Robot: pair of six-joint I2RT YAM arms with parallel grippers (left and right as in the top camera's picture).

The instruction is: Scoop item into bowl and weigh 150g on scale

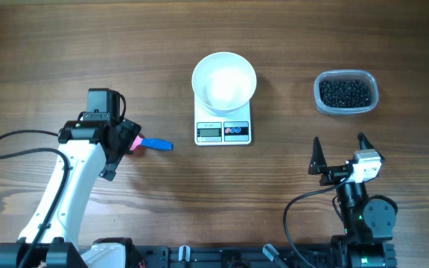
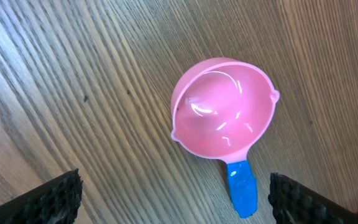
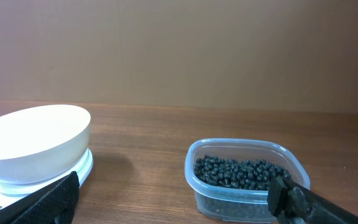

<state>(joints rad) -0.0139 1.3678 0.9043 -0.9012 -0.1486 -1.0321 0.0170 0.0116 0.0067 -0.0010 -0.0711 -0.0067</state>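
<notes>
Both grippers open; beads in the tub, bowl on the scale.

The left gripper (image 2: 176, 202) hangs over a scoop (image 2: 222, 109) that lies on the table (image 1: 51, 59), left of the scale (image 1: 223, 131). Its jaws are spread wide, and in the wrist view the two fingers (image 2: 55, 199) stand on either side of the scoop's blue handle without touching it. The pink cup faces up and shines. The white bowl (image 1: 224, 80) sits on the back part of the scale, leaving the display and buttons uncovered. The black beads (image 1: 345, 93) fill a clear tub (image 1: 375, 93) to the right of the scale, well apart from it. The right gripper (image 1: 339, 145) is near the table's front edge, below the tub in the overhead view. Its jaws are wide open and hold nothing.
</notes>
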